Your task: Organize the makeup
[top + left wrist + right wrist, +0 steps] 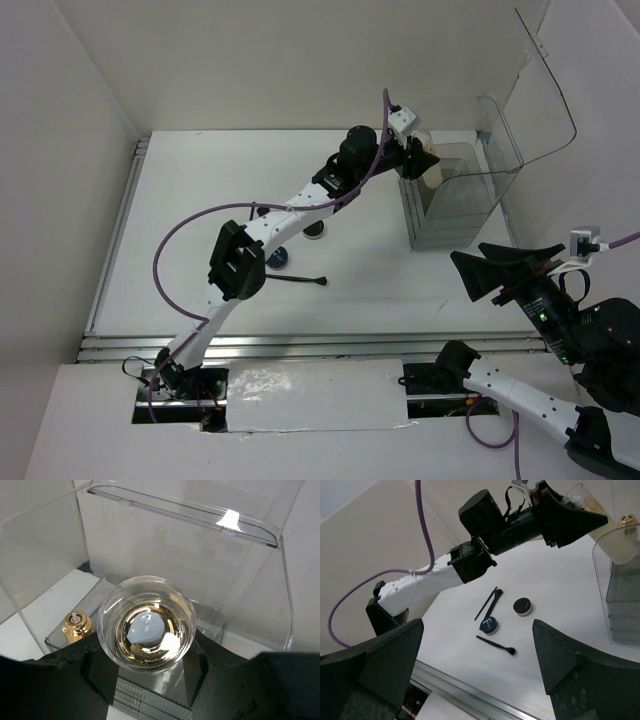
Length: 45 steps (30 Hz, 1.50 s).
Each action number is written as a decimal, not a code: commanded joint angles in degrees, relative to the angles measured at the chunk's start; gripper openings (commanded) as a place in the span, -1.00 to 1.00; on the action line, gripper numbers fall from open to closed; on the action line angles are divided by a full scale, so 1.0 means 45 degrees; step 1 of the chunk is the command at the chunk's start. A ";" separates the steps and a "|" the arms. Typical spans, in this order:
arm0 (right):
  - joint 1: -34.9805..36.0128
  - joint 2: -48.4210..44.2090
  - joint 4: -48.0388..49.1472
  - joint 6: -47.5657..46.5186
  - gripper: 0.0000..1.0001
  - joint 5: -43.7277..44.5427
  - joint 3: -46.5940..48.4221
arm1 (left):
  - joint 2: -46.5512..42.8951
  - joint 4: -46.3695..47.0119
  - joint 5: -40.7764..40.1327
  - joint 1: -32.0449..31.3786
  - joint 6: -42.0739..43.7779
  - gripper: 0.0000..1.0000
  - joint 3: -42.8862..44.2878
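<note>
Two beige bottles are at the clear box (497, 168) in the upper right of the top view. The held bottle (145, 630) sits between the fingers of the left claw (148, 666). The second bottle (76, 626), gold-topped, stands inside the box at the lower left of the left wrist view.

1. Claw state. The left claw is partly closed and pinches the held bottle, one finger on each side. The right claw (477, 645) is spread wide and holds nothing. It hangs at the lower right of the top view, below the box.

2. Position. The held bottle's clear cap faces the left wrist camera. In the right wrist view its beige body projects past the fingers at the upper right, above the box rim.

3. Handling (judgement). The bottle looks rigid, light and smooth. Its round section can twist or slide in a two-finger pinch. The best hold is probably across the beige body, not the glossy cap, which may pull off.

4. Other makeup. The black compact (522, 606), the blue compact (489, 625), two brushes and a thin stick (489, 603) lie on the table (560, 580) at the centre of the right wrist view, well apart from both claws.
</note>
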 commanded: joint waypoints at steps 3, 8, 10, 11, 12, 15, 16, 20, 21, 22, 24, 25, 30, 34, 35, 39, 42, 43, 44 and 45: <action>-0.0060 0.0166 0.0023 -0.0095 0.95 -0.0310 -0.0110 | -0.0717 0.2571 0.0492 -0.0304 -0.0118 -1.00 0.0184; -0.0060 -0.0048 0.0082 -0.0114 0.95 -0.0408 -0.0189 | 0.0417 0.1650 0.0258 -0.0519 0.0274 -1.00 0.1324; -0.0060 -0.0185 0.0043 -0.0173 0.95 -0.0389 -0.0208 | 0.0418 0.1436 0.0062 -0.0558 0.0626 -1.00 0.1127; -0.0060 -0.0205 0.0043 -0.0173 0.95 -0.0331 -0.0228 | 0.0398 0.1377 0.0042 -0.0577 0.0704 -1.00 0.0972; -0.0060 -0.0224 0.0005 -0.0212 0.95 -0.0311 -0.0209 | 0.0398 0.1299 0.0080 -0.0578 0.0821 -1.00 0.0990; -0.0060 -0.0205 -0.0016 -0.0251 0.95 -0.0291 -0.0189 | 0.0574 0.0966 0.0159 -0.0597 0.1017 -1.00 0.1146; -0.0060 -0.0205 -0.0035 -0.0271 0.96 -0.0291 -0.0189 | 0.0613 0.0888 0.0101 -0.0597 0.1095 -0.96 0.1166; -0.0060 -0.0341 -0.0035 -0.0271 0.95 -0.0272 -0.0267 | 0.0808 0.0732 0.0003 -0.0597 0.1407 -0.95 0.1165; -0.0060 -0.0380 -0.0035 -0.0251 0.95 -0.0252 -0.0306 | 0.0905 0.0693 -0.0036 -0.0578 0.1447 -0.95 0.1204; -0.0080 -0.0400 -0.0035 -0.0271 0.95 -0.0252 -0.0325 | 0.0945 0.0654 -0.0075 -0.0578 0.1524 -0.94 0.1224; -0.0060 -0.0458 0.0024 -0.0271 0.95 -0.0232 -0.0384 | 0.1061 0.0634 -0.0095 -0.0578 0.1583 -0.90 0.1224; -0.0060 -0.0478 0.0024 -0.0271 0.95 -0.0232 -0.0404 | 0.1101 0.0614 -0.0076 -0.0578 0.1622 -0.89 0.1282; -0.0060 -0.0439 0.0141 -0.0271 0.95 -0.0135 -0.0559 | 0.1219 0.0575 0.0021 -0.0597 0.1681 -0.79 0.1244; -0.0060 -0.0439 0.0355 -0.0310 0.96 -0.0076 -0.0794 | 0.1296 0.0556 0.0198 -0.0597 0.1643 -0.59 0.1127; -0.0060 -0.0420 0.0375 -0.0329 0.96 -0.0076 -0.0833 | 0.1316 0.0536 0.0237 -0.0597 0.1642 -0.55 0.1127; -0.0099 -0.0381 0.0453 -0.0349 0.95 -0.0057 -0.0892 | 0.1355 0.0517 0.0238 -0.0636 0.1662 -0.26 0.1088; -0.0060 -0.0322 0.0473 -0.0349 0.96 -0.0095 -0.0912 | 0.1316 0.0633 0.0218 -0.0656 0.1643 0.07 0.1029; -0.0060 -0.0322 0.0492 -0.0349 0.96 -0.0115 -0.0912 | 0.1335 0.0672 0.0218 -0.0675 0.1642 0.18 0.1029; -0.0060 -0.0322 0.0512 -0.0349 0.96 -0.0096 -0.0931 | 0.1336 0.0692 0.0198 -0.0675 0.1623 0.31 0.1029; -0.0060 -0.0341 0.0512 -0.0349 0.96 -0.0076 -0.0970 | 0.1336 0.0731 0.0179 -0.0675 0.1584 0.61 0.1029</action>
